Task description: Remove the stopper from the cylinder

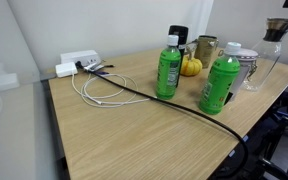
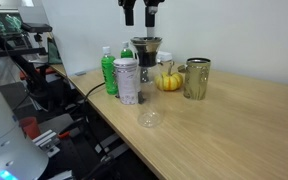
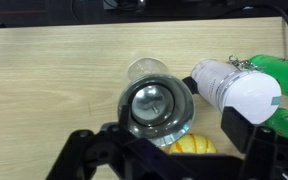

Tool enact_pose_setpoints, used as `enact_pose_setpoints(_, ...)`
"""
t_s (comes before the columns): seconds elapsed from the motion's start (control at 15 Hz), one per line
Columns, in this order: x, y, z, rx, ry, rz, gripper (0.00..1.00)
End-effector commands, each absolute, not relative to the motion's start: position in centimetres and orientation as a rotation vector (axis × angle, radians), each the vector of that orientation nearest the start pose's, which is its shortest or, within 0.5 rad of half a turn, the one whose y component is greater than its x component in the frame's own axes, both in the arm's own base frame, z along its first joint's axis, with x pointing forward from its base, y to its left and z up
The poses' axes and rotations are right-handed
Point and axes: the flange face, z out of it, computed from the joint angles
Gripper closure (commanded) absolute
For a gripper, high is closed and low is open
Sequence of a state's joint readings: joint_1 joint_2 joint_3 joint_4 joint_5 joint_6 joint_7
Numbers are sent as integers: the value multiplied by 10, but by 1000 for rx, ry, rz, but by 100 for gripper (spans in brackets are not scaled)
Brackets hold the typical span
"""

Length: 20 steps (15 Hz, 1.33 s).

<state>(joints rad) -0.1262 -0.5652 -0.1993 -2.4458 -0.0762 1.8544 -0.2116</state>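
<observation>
The cylinder point(image 2: 146, 68) is a tall clear glass carafe that stands behind the green bottles; it also shows in an exterior view point(image 1: 263, 66) at the table's far end. The dark brown funnel-shaped stopper point(image 2: 146, 45) sits in its mouth, as it does in an exterior view point(image 1: 275, 30). In the wrist view the stopper point(image 3: 156, 105) shows from above as a round rim. My gripper point(image 2: 139, 14) hangs open directly above the stopper, apart from it. In the wrist view my gripper point(image 3: 169, 150) has its fingers spread either side, with nothing between them.
Two green bottles with white caps point(image 1: 168, 68) point(image 1: 221, 84) stand close to the carafe. A small yellow pumpkin point(image 2: 168, 81) and a metal canister point(image 2: 196, 78) stand beside it. The carafe stands on the table. White boxes and cables point(image 1: 80, 65) lie further off.
</observation>
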Motion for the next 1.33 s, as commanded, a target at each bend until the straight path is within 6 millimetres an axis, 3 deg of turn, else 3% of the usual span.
enact_pose_setpoints(0.0, 352, -127, 491, -3115, 93, 24, 8)
enact_pose_setpoints(0.2, 352, -126, 487, -3119, 81, 31, 5)
enact_pose_setpoints(0.4, 353, -126, 483, -3122, 68, 45, 21)
enact_pose_setpoints(0.6, 353, -126, 479, -3123, 64, 53, 48)
enact_pose_setpoints(0.67, 354, -126, 479, -3124, 64, 53, 50)
enact_pose_setpoints(0.8, 355, -127, 478, -3128, 66, 49, 46)
enact_pose_setpoints(1.0, 357, -129, 476, -3137, 67, 39, 32)
enact_pose_setpoints(1.13, 360, -130, 474, -3144, 64, 38, 31)
enact_pose_setpoints(1.27, 362, -131, 471, -3148, 61, 44, 38)
